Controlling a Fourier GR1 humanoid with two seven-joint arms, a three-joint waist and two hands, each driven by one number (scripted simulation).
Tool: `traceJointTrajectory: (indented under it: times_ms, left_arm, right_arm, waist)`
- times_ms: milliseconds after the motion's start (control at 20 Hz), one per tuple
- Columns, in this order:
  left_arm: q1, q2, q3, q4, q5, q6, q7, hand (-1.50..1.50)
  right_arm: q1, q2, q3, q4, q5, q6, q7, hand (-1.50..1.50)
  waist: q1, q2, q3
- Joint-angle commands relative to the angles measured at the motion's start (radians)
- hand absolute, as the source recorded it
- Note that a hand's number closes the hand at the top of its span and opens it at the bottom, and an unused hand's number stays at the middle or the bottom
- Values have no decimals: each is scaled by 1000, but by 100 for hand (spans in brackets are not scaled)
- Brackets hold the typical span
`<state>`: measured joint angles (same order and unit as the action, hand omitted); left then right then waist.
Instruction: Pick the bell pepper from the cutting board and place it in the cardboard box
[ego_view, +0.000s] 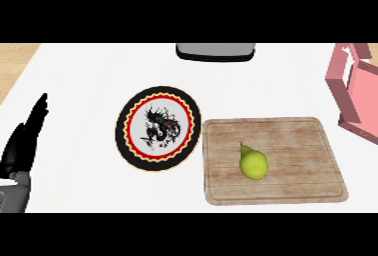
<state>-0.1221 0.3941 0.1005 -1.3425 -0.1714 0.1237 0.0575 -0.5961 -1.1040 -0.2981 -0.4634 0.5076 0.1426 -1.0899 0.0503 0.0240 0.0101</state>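
Yellow-green fruit (253, 162) on cutting board (295, 180); no writing.

The counter (88, 70) is white and smooth, and it fills most of the view from side to side. At the top left corner a bit of light brown wood floor (16, 52) shows past the counter's slanted edge. At the back edge, near the middle, sits a grey thing with a dark rim (215, 51), cut off by the top of the view, and the light is soft and even with only faint shadows on the white top.
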Motion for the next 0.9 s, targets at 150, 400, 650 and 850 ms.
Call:
traceJointTrajectory:
  times_ms: [150, 400, 650, 850]
  left_arm:
    - [-24, -41, -36, 15, -34, 29, 8, 0]
    - [-83, -13, -16, 32, -15, -3, 33, 0]
    - [-37, -13, -25, -6, -28, 0, 36, 0]
    - [-39, -27, -25, 27, -26, -2, -5, 0]
  right_arm:
    - [-117, 29, 46, 48, -46, 249, -97, 150]
    - [-183, 83, 108, 89, -39, 300, -4, 150]
    - [-249, 137, 159, 123, -21, 303, 41, 150]
    - [-341, 216, 191, 160, 6, 242, 129, 150]
  waist:
    - [18, -1, -5]
    - [21, 3, -6]
    - [28, -4, -5]
    - [37, 3, -6]
